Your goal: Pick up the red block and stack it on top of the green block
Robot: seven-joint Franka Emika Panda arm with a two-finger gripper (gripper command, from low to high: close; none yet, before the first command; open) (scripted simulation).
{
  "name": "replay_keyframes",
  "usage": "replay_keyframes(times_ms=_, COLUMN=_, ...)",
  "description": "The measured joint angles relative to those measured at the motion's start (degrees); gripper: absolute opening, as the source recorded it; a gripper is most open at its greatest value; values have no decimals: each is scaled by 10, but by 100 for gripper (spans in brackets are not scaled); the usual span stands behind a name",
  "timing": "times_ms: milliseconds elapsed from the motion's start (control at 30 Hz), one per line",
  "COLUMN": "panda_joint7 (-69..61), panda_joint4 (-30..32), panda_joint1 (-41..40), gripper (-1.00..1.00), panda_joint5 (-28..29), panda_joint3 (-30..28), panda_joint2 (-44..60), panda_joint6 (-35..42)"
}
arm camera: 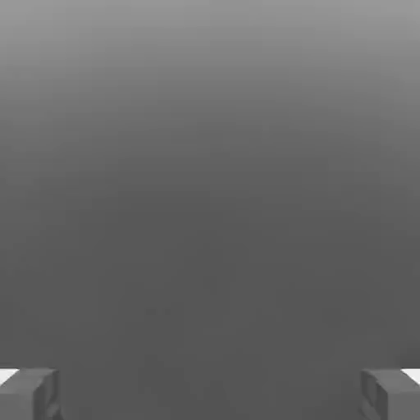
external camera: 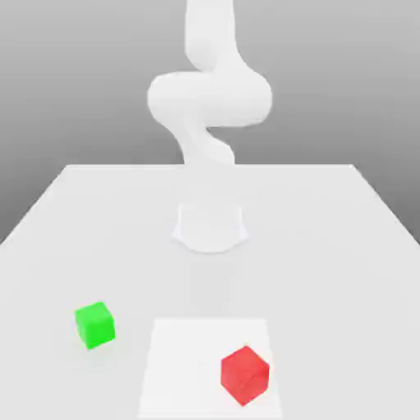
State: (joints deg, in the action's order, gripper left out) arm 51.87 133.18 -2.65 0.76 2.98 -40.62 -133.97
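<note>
Nearest us, the red block (external camera: 244, 375) sits on the desk (external camera: 344, 246), untouched. Off toward the exterior view's left, well apart, waits the green block (external camera: 95, 324). Further back the arm (external camera: 209, 98) rises, tool (arm camera: 210, 394) fingers spread wide, nothing held. By my reckoning, everything's still to do: grab, lift, stack.

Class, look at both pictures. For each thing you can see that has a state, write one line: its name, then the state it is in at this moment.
red block: resting on the table, turned corner-on to the exterior view, not gripped, nothing on it.
green block: resting on the table, apart from the red block, top bare.
gripper: open, fingers wide apart, nothing between them.
table: flat, carrying both blocks.
</note>
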Motion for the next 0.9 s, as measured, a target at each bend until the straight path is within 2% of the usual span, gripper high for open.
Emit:
replay_keyframes(times_ms=267, panda_joint7=205, panda_joint4=45, panda_joint1=-72, gripper=0, panda_joint5=37, panda_joint3=87, panda_joint2=170, panda_joint6=-71)
replay_keyframes(times_ms=467, panda_joint7=360, panda_joint4=78, panda_joint1=-104, gripper=0, panda_joint5=71, panda_joint3=129, panda_joint2=296, panda_joint6=-122)
replay_keyframes(times_ms=633, panda_joint7=479, panda_joint4=106, panda_joint1=-106, gripper=0, panda_joint5=86, panda_joint3=140, panda_joint2=398, panda_joint6=-166)
replay_keyframes(times_ms=800, panda_joint7=566, panda_joint4=132, panda_joint1=-90, gripper=0, panda_joint5=67, panda_joint3=138, panda_joint2=494, panda_joint6=-215)
replay_keyframes(times_ms=900, panda_joint7=601, panda_joint4=126, panda_joint1=-70, gripper=0, panda_joint5=98, panda_joint3=112, panda_joint2=555, panda_joint6=-262)
